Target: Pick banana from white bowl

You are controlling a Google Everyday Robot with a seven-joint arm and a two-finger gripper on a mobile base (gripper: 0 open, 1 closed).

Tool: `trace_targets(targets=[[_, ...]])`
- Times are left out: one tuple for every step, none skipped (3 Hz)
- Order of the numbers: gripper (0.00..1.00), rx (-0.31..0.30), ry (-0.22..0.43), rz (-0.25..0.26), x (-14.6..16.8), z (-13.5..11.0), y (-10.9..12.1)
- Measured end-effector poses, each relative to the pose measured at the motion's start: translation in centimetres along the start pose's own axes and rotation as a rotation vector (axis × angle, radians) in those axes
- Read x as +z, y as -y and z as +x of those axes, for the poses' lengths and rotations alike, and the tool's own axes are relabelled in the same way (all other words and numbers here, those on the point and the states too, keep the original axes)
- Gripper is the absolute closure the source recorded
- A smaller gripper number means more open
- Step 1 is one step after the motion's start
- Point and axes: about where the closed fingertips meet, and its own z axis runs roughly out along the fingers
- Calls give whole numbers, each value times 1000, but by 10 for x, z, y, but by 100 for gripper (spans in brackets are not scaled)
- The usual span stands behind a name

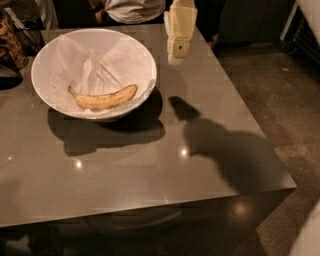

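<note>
Grey table [150, 170], low light, glare spots on the top. White bowl [40, 60] sits on the far left part of it, close to the far edge. Crinkled white paper [95, 65] lines it, likely to keep the fruit off the bare surface.

Banana [102, 98] lies alone on the paper at the near side of the bowl's floor. It is lengthwise left to right, ends curving up, darker stem end to the left. It has settled at the lowest point, as the sloping sides would make it. Nothing touches it but the paper.

Gripper [176, 49], cream-coloured, hangs above the far part of the table, just right of the bowl's rim and clear of it. It points down and carries nothing. Whether it is open or closed, I cannot tell from here. Its shadow [182, 107] falls on the table to the right of the bowl, so it is up in the air, not resting.

My read: approach stage, grasp not begun. It needs to cross the rim leftward and come down over the banana's middle, across its short width. Risk: snagging paper along with the fruit.

Someone [132, 7] is at the table's far edge, behind the gripper
</note>
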Motion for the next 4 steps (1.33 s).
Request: trace_targets(targets=[[0, -4, 16, 30, -2, -6, 9], [0, 25, 28, 34, 13, -8, 18], [0, 41, 15, 16, 31, -13, 23], [0, 60, 20, -12, 48, -32, 30]])
